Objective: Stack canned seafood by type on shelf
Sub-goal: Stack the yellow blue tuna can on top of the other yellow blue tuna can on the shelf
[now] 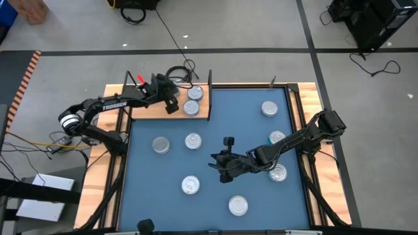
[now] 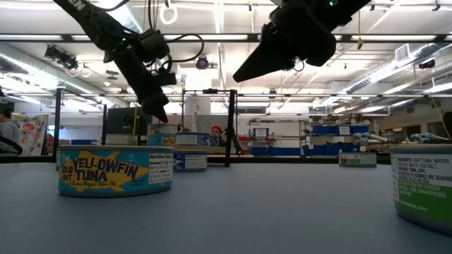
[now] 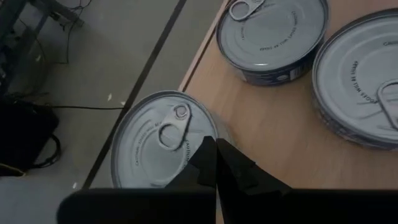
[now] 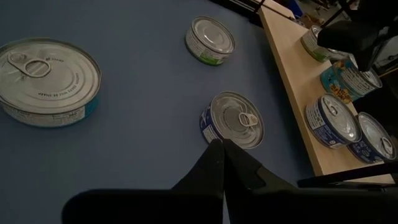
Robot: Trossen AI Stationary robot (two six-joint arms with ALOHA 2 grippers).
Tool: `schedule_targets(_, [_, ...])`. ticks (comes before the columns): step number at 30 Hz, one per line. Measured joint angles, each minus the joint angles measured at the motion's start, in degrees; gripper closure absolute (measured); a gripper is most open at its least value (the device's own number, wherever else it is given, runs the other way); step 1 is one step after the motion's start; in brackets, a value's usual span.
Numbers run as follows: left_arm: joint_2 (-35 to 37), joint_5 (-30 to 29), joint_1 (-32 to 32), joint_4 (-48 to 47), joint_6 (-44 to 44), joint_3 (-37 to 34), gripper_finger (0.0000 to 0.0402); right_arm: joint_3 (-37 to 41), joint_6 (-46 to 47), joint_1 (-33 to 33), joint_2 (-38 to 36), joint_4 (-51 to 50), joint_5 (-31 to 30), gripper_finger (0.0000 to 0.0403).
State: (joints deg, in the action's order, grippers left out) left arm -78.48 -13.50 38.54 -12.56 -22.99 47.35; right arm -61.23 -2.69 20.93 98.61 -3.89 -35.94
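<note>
A blue mat (image 1: 215, 163) covers most of the desk (image 1: 313, 98), and the wooden shelf (image 1: 166, 109) lies along the mat's far left edge, with thin black posts at its ends. On the shelf sit several tins (image 1: 193, 99), close together; the left wrist view shows two silver lids side by side on the wood and a third tin (image 3: 163, 140) at the board's edge, overhanging the floor side. Seven more tins are scattered on the mat, well apart, among them one with a yellowfin tuna label (image 2: 116, 171) near the low camera.

The left gripper (image 1: 171, 104) hangs over the shelf just beside the tins, its fingers (image 3: 214, 163) pressed together and holding nothing. The right gripper (image 1: 225, 171) hovers over the middle of the mat, fingers (image 4: 219, 163) also pressed together and empty, with a blue-sided tin (image 4: 234, 120) ahead of it.
</note>
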Motion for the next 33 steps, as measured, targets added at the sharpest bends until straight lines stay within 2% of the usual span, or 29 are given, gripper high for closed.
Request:
schedule_targets(6, [0.0,2.2,-0.3,-2.2,1.2,0.0,0.0401,0.0,0.0,0.0,0.0,0.0,0.0,0.0398])
schedule_targets(14, [0.1,2.2,-2.5,-2.7,1.4,0.5,0.0401,0.0,0.0,0.0,0.0,0.0,0.0,0.0397])
schedule_targets(19, [0.2,-1.6,-2.9,-2.5,3.2,2.9,0.0401,0.0,0.0,0.0,0.0,-0.1,0.0,0.0397])
schedule_targets(23, [0.2,-6.2,0.5,-2.0,4.8,3.7,0.0401,0.0,0.0,0.1,0.0,-0.4,0.0,0.0397])
schedule_targets(28, [0.0,-4.6,4.7,-2.9,5.0,2.8,0.0401,0.0,-0.2,0.0,0.0,-0.8,0.0,0.0397])
schedule_targets(33, [-0.7,-2.4,5.7,-2.8,4.3,2.1,0.0401,0.0,-0.2,0.0,0.0,-0.9,0.0,0.0396])
